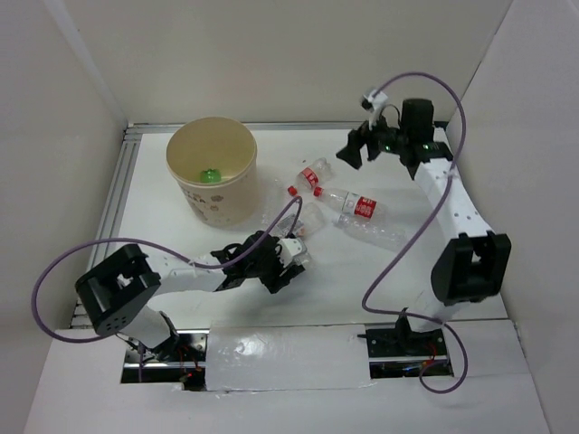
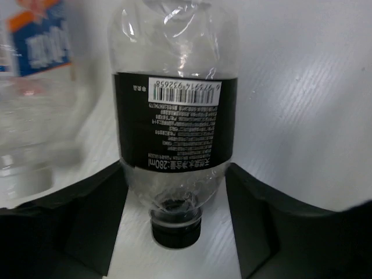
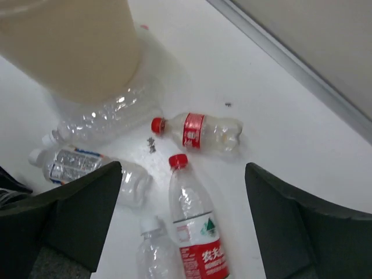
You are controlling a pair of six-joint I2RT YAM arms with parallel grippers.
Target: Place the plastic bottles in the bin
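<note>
A clear, partly crushed bottle with a dark label [image 2: 174, 125] and a black cap [image 2: 177, 225] lies on the table, cap towards the camera. My left gripper [image 1: 295, 256] is closing on it, with the fingers [image 2: 87, 215] on both sides of its shoulder. My right gripper [image 1: 360, 150] hangs open above the table with nothing between its fingers [image 3: 273, 221]. Below it lie a small red-labelled bottle [image 3: 200, 131], a red-capped bottle [image 3: 195, 226], a white-capped bottle [image 3: 154, 253] and a blue-labelled one [image 3: 75, 165]. The tan bin [image 1: 217, 194] stands at the back left.
A small green thing [image 1: 210, 175] lies on the bin's bottom. A crushed clear bottle [image 3: 104, 119] rests against the bin's foot. Another bottle with a blue and orange label [image 2: 35, 64] lies just left of the dark-labelled one. White walls enclose the table.
</note>
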